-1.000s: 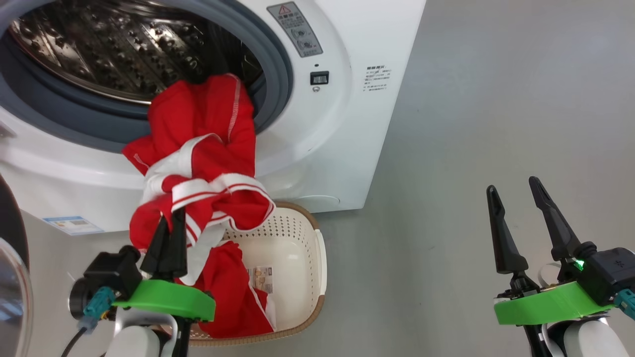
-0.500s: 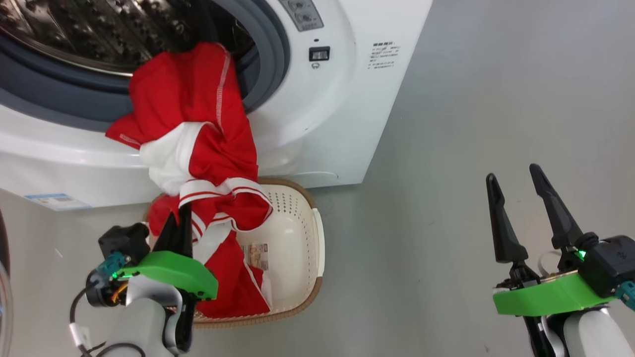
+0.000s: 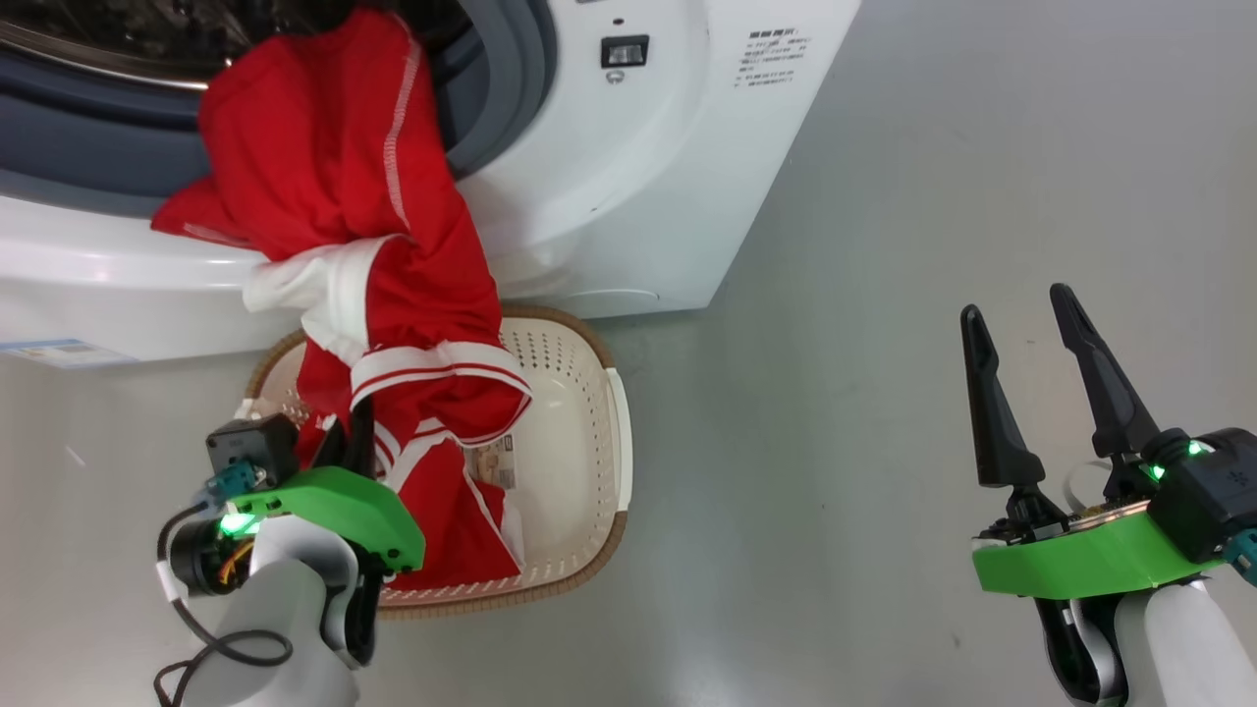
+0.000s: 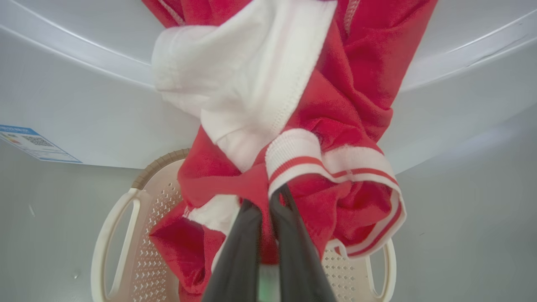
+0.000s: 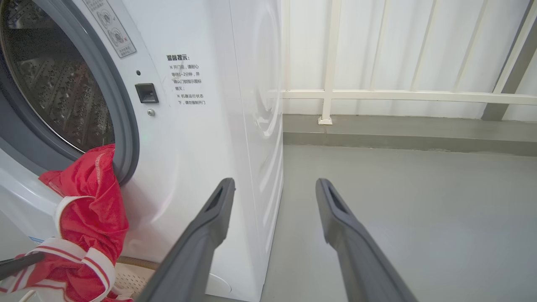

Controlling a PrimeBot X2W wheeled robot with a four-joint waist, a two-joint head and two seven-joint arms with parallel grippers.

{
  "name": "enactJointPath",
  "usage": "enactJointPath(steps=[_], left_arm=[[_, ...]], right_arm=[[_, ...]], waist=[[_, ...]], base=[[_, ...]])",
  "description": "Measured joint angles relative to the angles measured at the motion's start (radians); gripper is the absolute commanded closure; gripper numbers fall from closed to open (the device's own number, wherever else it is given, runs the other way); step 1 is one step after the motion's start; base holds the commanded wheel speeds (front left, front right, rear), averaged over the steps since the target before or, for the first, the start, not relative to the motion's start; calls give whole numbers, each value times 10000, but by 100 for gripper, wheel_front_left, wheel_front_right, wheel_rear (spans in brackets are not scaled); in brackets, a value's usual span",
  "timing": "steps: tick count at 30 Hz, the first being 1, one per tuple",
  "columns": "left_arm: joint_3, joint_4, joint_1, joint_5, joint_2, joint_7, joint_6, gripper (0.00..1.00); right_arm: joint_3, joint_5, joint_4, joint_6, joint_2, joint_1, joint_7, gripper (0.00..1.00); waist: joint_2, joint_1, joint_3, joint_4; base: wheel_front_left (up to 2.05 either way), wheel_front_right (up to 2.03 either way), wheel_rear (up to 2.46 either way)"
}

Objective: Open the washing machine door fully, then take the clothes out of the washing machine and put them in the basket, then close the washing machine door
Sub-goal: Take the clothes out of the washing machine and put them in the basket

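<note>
At lower left, the left claw (image 3: 352,432) pinches the red clothes (image 3: 393,255), which trail from the washing machine (image 3: 628,196) at upper left into the basket (image 3: 579,432). The right claw (image 3: 1014,302) hangs wide and empty. Unloading looks partway done; closing the door remains.

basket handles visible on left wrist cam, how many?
2. One handle on the basket at that view's left; the other at its right, partly behind the clothes.
</note>
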Motion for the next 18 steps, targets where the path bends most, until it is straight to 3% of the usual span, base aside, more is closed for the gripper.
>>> enactJointPath(steps=[18], left_arm=[[52,2608,-1485,8,-58,0,-69,100]], right_arm=[[245,-2,-38,0,-4,-610,0,0]], waist=[[0,0,1212,-251]], base=[[0,0,0]])
